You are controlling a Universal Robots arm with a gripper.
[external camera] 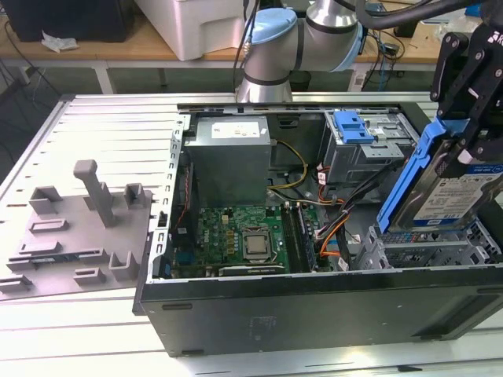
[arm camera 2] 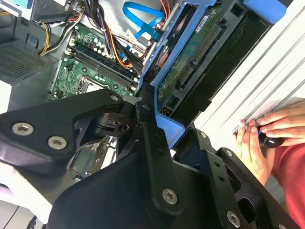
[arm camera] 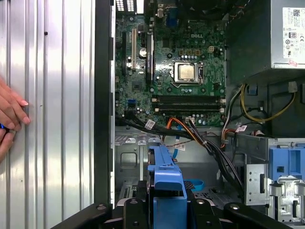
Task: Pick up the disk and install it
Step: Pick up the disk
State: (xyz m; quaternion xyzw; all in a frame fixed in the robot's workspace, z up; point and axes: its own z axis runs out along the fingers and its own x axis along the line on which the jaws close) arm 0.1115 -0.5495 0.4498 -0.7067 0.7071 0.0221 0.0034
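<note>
Clearly the pick-up part is done: the disk (external camera: pixel 464 200) is off any surface and in the air, but it's not installed yet. It hangs tilted, label side toward the exterior cam, w/ its blue carrier frame (external camera: pixel 410 169) running up the edge on the exterior view's left. Its lower end sits just over the drive cage (external camera: pixel 428 250) in the case corner at the exterior view's right. Whether it touches the cage rails can't be told. Most of its body sticks up above the case wall, so it isn't seated. In the second wrist view the disk's green circuit-board side faces the cam.

The gripper (external camera: pixel 470 145) pinches the disk at its upper end. In the first wrist view its black fingers (arm camera: pixel 136 210) press on the blue frame from both sides, no gap showing.

Further out, the PC case (external camera: pixel 314 314) lies open on the ribbed table (external camera: pixel 118 133), w/ the motherboard (external camera: pixel 244 236), power supply (external camera: pixel 232 157) and loose cables (external camera: pixel 338 228) inside. A bare blue bracket (external camera: pixel 354 126) sits on the bay beside the cage. A person's hand (arm camera: pixel 9 114) rests on the table outside the case wall, well apart from the disk. A grey fixture (external camera: pixel 78 228) lies at the exterior view's left.

Judged approx. halfway: seating the disk in the cage and letting go of it remain.
</note>
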